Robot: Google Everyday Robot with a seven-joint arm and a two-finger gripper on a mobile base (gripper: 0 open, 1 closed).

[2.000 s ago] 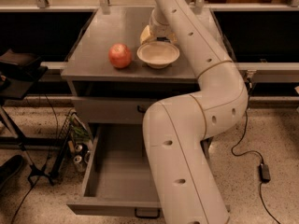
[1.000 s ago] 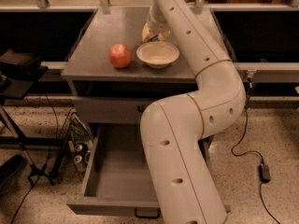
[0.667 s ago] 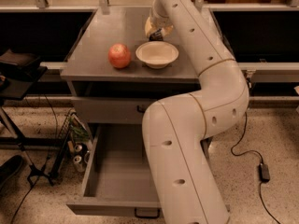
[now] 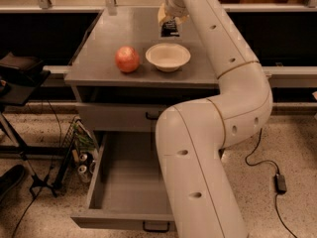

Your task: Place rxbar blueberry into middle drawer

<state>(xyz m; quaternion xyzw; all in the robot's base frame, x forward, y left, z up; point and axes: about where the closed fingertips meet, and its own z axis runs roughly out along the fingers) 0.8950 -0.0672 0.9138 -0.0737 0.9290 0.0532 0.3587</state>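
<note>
Nearest: middle drawer (image 4: pixel 124 180) pulled fully out, grey tray bare, nothing in it yet. Above it, the upper drawer front (image 4: pixel 114 117), closed. On the desk (image 4: pixel 99 38): red-orange fruit (image 4: pixel 127 59) left, white bowl (image 4: pixel 168 57) just beside it. Farthest: gripper (image 4: pixel 169 22) raised over the desk's rear, right behind the bowl, the rxbar blueberry (image 4: pixel 170 30) hanging from it. The bar is clamped, not merely under the tool.

Judged step: pickup. Next calls for clearing the bowl, then carry forward and down into the tray.
</note>
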